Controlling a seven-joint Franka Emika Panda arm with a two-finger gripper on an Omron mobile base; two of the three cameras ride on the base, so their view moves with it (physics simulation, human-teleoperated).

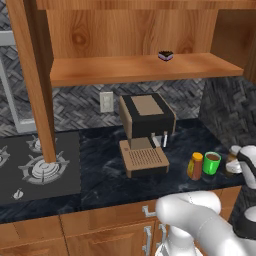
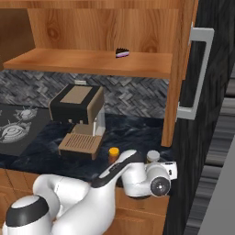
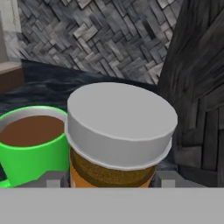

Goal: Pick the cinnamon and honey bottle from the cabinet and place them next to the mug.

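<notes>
The cinnamon (image 3: pixel 118 131), a brown jar with a grey lid, fills the middle of the hand view. My gripper (image 3: pixel 109 179) is shut on it, one fingertip (image 3: pixel 54 178) on each side. The jar stands low over the dark counter, right beside the green mug (image 3: pixel 30 146). From the left base view, the honey bottle (image 1: pixel 195 165), the mug (image 1: pixel 211 162) and the cinnamon (image 1: pixel 232 161) stand in a row, with my gripper (image 1: pixel 240 162) at the right end. In the right base view I see the honey bottle's yellow cap (image 2: pixel 113 151) and the cinnamon's lid (image 2: pixel 153 156) above my arm. The cabinet shelf (image 1: pixel 100 70) holds neither bottle.
A small dark slice of cake (image 1: pixel 165 55) sits on the cabinet shelf. A coffee machine (image 1: pixel 145 131) stands on the counter left of the mug, and the stove (image 1: pixel 35 167) lies further left. A dark wall (image 3: pixel 197 87) rises close to the right of the jar.
</notes>
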